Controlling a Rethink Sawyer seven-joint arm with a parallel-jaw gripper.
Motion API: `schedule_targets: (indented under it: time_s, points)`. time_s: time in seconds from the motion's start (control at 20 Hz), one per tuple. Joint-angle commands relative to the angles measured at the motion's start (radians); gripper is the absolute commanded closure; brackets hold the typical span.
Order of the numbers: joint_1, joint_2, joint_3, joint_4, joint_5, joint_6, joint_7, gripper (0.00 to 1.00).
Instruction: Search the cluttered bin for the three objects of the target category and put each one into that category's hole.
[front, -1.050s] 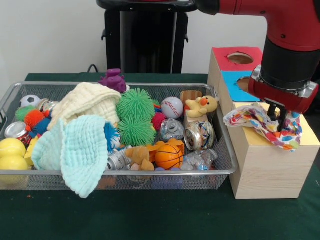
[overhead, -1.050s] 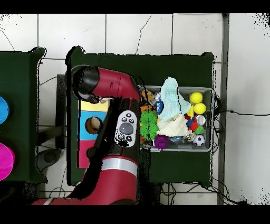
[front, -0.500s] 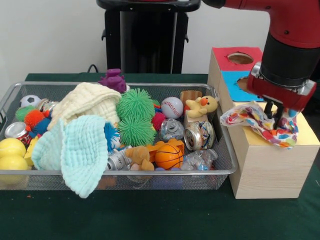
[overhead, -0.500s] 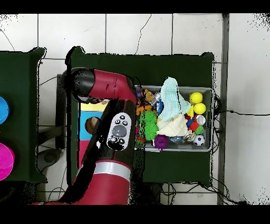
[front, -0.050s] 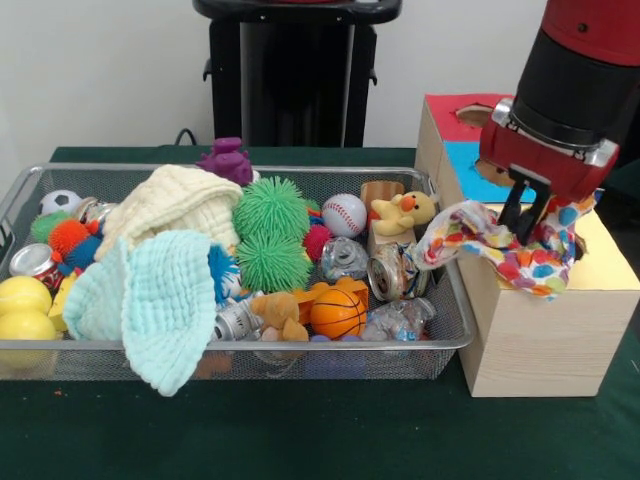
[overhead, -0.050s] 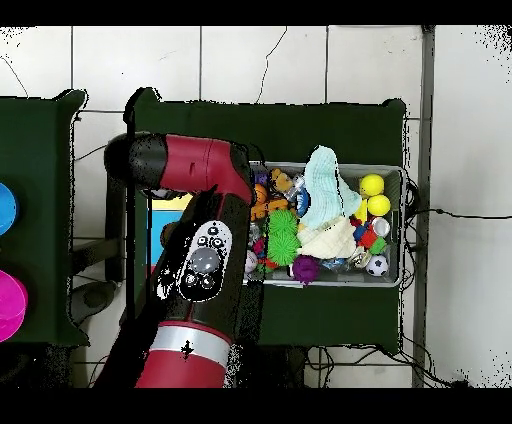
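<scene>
In the wire bin (front, -0.050s: 30, 190), a cream cloth (front, -0.050s: 170, 205) and a pale mint cloth (front, -0.050s: 150, 295) lie over the toys at the left, with green spiky balls (front, -0.050s: 272, 230), a baseball (front, -0.050s: 344, 214) and crushed cans (front, -0.050s: 397, 270) toward the right. Right of the bin stands the wooden box (front, -0.050s: 540, 335). Above its yellow section the gripper (front, -0.050s: 527, 225) pinches a multicoloured spotted cloth (front, -0.050s: 480, 238), which drapes leftward from the fingers and overhangs the box's bin-side edge. The yellow section's hole seems hidden under cloth and gripper, so I cannot place it exactly.
</scene>
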Motion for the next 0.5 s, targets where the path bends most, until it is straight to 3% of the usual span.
schedule_targets:
  time_s: [0.05, 0.5]
  points:
    - [-0.022, 0.032, 0.036, 0.109, 0.013, -0.047, 0.228, 1.0]
    - [-0.034, 0.086, 0.123, 0.16, 0.134, -0.109, 0.262, 1.0]
